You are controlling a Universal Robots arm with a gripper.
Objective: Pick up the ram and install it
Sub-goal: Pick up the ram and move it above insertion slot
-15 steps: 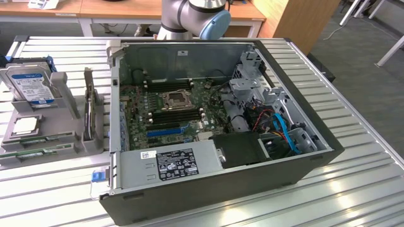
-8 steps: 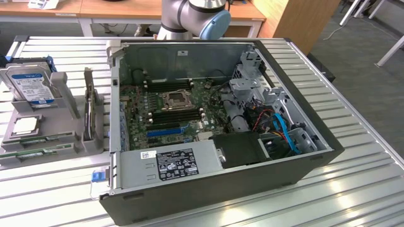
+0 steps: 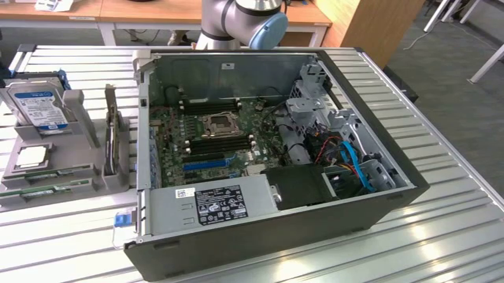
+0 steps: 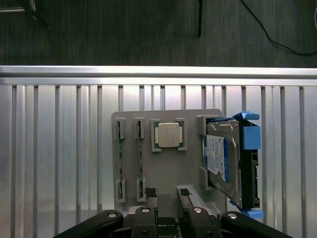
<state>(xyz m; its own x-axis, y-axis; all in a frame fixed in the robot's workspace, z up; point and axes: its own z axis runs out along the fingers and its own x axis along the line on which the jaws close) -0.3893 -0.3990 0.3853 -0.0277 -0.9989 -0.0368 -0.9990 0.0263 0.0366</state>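
the claw [image 4: 167, 192] is held over one edge of the grey holder [image 4: 166, 168], its fingers [image 4: 151, 192] spread a little and nothing pinched between them. the ram [image 4: 140, 158] is stood on its thin edge in a slot of the holder, with a second green stick [image 4: 119, 158] in the slot next to it. for a good pick, the claw is best lined up with the thin stick, squeezed softly on its flat sides and lifted straight up, so the slot ends are not bumped. the silver chip [image 4: 168, 135] is set just beside the ram and could be knocked. the hard drive [image 4: 223, 163] is stood at the holder's far side. the big computer box [image 3: 315, 236] is set beside the holder.
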